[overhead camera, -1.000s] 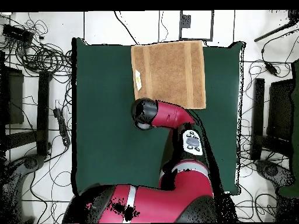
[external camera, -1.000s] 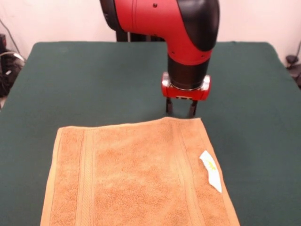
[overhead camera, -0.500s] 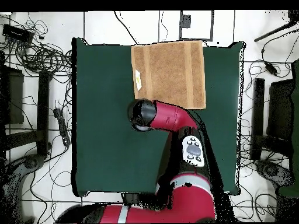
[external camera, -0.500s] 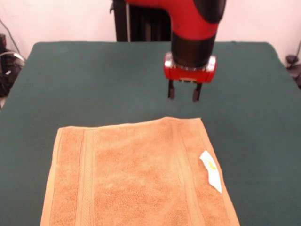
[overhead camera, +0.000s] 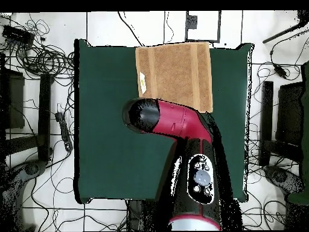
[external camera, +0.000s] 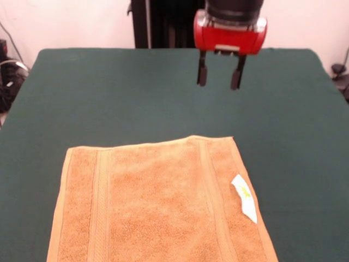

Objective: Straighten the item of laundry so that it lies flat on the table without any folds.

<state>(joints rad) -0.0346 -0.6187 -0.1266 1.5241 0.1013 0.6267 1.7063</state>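
Your claw (external camera: 219,69) hangs in the air with its two dark fingers (external camera: 202,72) spread apart and nothing between them, high above the green table (external camera: 109,93) rather than down at the cloth. That reads as a claw with no business at the fabric just now: it grips nothing, and its tips point straight down over bare felt. From the claw, in the front view, the towel (external camera: 158,202) lies toward 6 to 7 o'clock, well apart, with a strip of bare table between the fingertips and the towel's nearest edge. The corner closest to the claw is the one at the towel's upper right, almost directly at 6 o'clock beneath it. The towel looks spread out as a plain rectangle, its woven bands running straight along both sides and its edges square; you can make out only a slight rise along the top edge near that corner. The white label (external camera: 244,198) lies flat between the right band and the towel's right edge, at about 5 o'clock from the claw. In the overhead view the arm (overhead camera: 175,124) covers the claw, and the towel (overhead camera: 174,69) sits at 12 to 1 o'clock from the arm's end, against the table's far edge, with its lower corner hidden under the arm. Judged from this, the flattening looks all but finished.
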